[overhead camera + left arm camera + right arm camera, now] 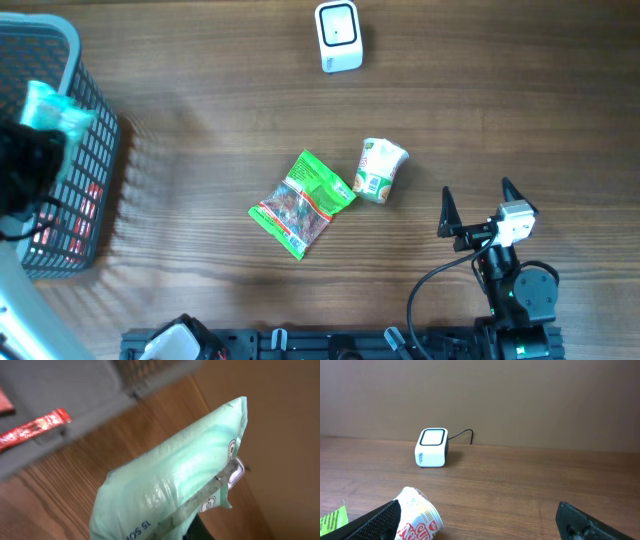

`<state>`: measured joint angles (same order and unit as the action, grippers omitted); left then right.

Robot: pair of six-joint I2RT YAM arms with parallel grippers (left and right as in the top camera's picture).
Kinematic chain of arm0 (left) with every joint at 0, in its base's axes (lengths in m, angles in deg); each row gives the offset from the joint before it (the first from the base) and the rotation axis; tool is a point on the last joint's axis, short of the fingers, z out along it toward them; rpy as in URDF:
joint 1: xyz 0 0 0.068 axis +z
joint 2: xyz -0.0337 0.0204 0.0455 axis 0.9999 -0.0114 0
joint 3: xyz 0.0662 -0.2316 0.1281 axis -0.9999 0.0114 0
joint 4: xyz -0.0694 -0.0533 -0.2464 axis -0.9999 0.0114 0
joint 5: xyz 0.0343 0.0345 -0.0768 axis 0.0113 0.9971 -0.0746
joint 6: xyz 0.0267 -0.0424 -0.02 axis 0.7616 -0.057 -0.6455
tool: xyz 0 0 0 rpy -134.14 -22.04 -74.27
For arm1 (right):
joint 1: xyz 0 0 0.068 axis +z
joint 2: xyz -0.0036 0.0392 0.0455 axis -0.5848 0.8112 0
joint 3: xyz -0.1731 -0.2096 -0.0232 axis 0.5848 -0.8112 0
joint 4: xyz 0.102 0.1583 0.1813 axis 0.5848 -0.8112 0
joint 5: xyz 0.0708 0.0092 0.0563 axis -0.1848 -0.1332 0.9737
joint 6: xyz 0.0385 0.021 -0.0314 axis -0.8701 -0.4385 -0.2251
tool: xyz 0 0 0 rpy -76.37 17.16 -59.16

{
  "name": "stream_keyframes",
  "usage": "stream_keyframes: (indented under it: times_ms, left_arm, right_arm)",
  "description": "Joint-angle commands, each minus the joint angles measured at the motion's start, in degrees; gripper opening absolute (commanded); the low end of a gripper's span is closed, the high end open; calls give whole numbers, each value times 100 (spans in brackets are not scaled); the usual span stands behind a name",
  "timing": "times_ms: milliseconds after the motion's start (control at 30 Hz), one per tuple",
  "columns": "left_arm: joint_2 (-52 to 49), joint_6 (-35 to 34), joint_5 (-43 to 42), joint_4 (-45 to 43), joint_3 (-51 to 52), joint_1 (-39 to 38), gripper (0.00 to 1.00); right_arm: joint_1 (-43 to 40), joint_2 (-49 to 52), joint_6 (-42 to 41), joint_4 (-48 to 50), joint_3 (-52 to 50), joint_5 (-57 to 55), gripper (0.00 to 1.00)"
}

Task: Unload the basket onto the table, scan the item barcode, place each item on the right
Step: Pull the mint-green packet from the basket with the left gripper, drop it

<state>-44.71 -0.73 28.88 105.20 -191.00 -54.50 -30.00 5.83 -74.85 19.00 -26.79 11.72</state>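
Note:
A mint-green soft packet [165,475] fills the left wrist view, pinched by my left gripper [45,140], whose clear finger [200,502] lies across its face. In the overhead view the packet [57,115] hangs over the grey basket [100,140] at the far left. The white barcode scanner [338,36] stands at the table's far side; it is the white box [432,448] in the right wrist view. My right gripper [477,192] rests open at the near right with nothing between its fingers [375,520].
A noodle cup [380,168] lies on its side mid-table beside a green snack bag [303,202]. The cup [417,520] is just left of my right gripper. Red sachets [35,427] lie in the basket. A cable runs behind the scanner.

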Motion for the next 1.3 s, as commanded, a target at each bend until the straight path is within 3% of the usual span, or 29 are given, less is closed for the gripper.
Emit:
stream_keyframes:
  times_ms: [0,67,233,367,433,533,567,667,733,800,933,1133,1267]
  left_arm:
    - [26,466,0,459,-22,-1217,18]
    - [-55,455,420,616,33,-1917,19]
    - [-103,157,435,238,1152,-3143,19]
    - [-107,-188,424,-1287,3034,-4177,19]
    - [-127,-179,415,-2273,3967,-4638,24]
    - [-160,-162,409,-3351,4830,-4975,69]
    - [-203,-162,409,-3521,4942,-5049,100]
    - [-164,-160,391,-3576,4651,-4962,100]
    - [-146,-138,586,-3045,3652,-4658,100]
    - [-146,-138,1473,-2223,2225,-4186,100]
    - [-146,-116,1773,-1287,-37,-2441,100]
    - [-391,-162,1799,-1062,-59,31,100]
    - [-1069,-162,2505,-1088,570,815,100]
  right_arm:
    - [-13,-35,-68,13,-7,-33,100]
    - [-13,-35,-68,13,-7,-33,100]
    - [-13,-35,-68,13,-7,-33,100]
    - [-13,-35,-68,13,-7,-33,100]
    - [-13,-35,-68,11,-7,-33,100]
    - [-13,-35,-68,13,-7,-33,100]
    - [-13,-35,-68,13,-7,-33,100]
    - [-13,-35,-68,13,-7,-33,100]
    - [-13,-35,-68,13,-7,-33,100]
    - [-13,-35,-68,13,-7,-33,100]
    - [-13,-35,-68,11,-7,-33,100]
    - [-13,-35,-66,13,-7,-33,100]
    - [-13,-35,-68,13,-7,-33,100]
